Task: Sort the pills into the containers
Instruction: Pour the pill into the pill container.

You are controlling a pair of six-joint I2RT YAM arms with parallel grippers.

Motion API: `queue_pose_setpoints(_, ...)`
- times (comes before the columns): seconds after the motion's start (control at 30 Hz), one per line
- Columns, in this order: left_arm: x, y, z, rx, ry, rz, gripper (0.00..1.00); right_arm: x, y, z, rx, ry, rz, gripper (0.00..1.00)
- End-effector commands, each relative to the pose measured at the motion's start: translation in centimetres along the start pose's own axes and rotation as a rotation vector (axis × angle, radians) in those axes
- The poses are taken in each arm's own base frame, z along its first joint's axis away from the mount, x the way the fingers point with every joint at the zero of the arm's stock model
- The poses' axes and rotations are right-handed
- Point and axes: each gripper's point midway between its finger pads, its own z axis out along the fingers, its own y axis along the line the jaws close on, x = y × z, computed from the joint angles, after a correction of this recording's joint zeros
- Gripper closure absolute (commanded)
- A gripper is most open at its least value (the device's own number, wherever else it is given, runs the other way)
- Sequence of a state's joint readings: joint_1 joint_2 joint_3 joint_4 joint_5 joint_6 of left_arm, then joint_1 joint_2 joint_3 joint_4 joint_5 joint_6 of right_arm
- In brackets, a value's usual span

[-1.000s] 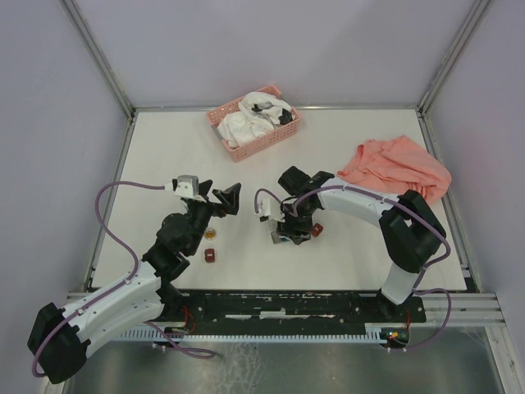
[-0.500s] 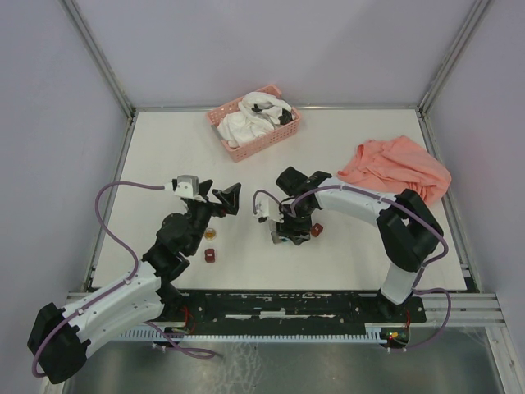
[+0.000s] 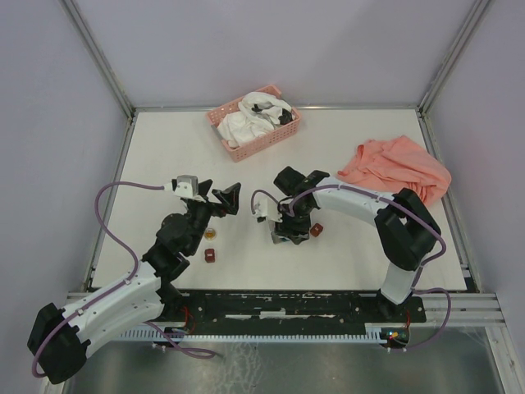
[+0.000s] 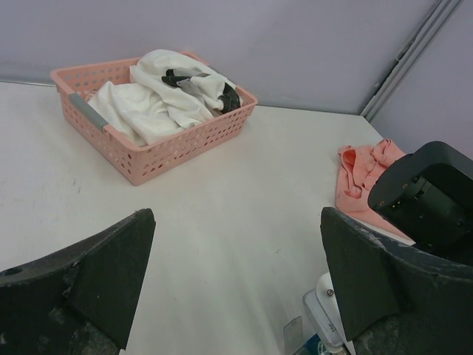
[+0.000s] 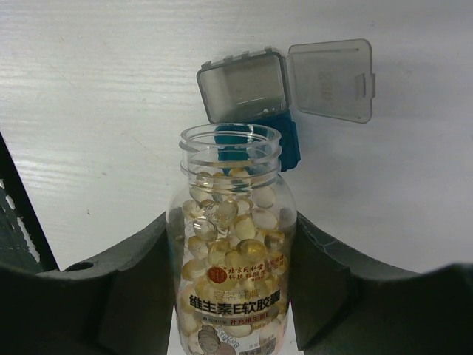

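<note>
Table [image 3: 148, 164] white, flat beneath both arms.

Left pincer [image 3: 217, 194]: raised over the table, fingers [image 4: 89, 281] spread wide apart, nothing between them. Just short of it, toward the arm bases: small amber-and-white item [image 3: 211, 234], too small to identify. A little nearer the bases again: dark red box [image 3: 210, 255], on the table, apart from that item. Well ahead of this pincer and off to its right in the overhead view: pink slatted basket [image 4: 177, 148], heaped with white cloths [image 4: 155, 103], a dark piece lying on top.

Right pincer [image 5: 231, 237]: low over the table, to the right of the left one and apart from it. Clamped on an uncapped pill bottle [image 5: 233, 296], one finger against each side of its body, open mouth pointing away from the wrist. Inside the bottle, up to near the neck: pale yellow pills [image 5: 222, 222], glossy and rounded. Printed label on the lower part of the bottle.

Just beyond the bottle's mouth: teal box [image 5: 290, 142], partly hidden behind the rim; touching or not, cannot tell. Above the teal box, flipped open to the right: clear lid [image 5: 329, 78]. Left of that lid: smoky grey square piece [image 5: 244, 87], box or second lid, cannot tell.

Just to the right of the right pincer in the overhead view: second dark red box [image 3: 315, 231]. Well beyond and to the right of that pincer, near the table's right edge: crumpled salmon cloth [image 3: 394, 168].
</note>
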State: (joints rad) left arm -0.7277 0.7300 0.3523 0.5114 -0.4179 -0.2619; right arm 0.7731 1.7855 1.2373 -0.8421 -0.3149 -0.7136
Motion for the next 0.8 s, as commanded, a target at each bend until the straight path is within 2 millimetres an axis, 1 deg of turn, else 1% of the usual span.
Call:
queue_pose_setpoints(0.0,-1.65,0.23,0.04,-0.014,-0.067,-0.008,0.01,-1.1,-0.66,-0.55,0.027,-0.004,-0.004,0.96)
queue_pose_setpoints(0.77,-1.66,0.26,-0.03,-0.012,-0.069,-0.009,0.01,-0.98,-0.73,-0.31,0.03,0.029,0.003,0.95)
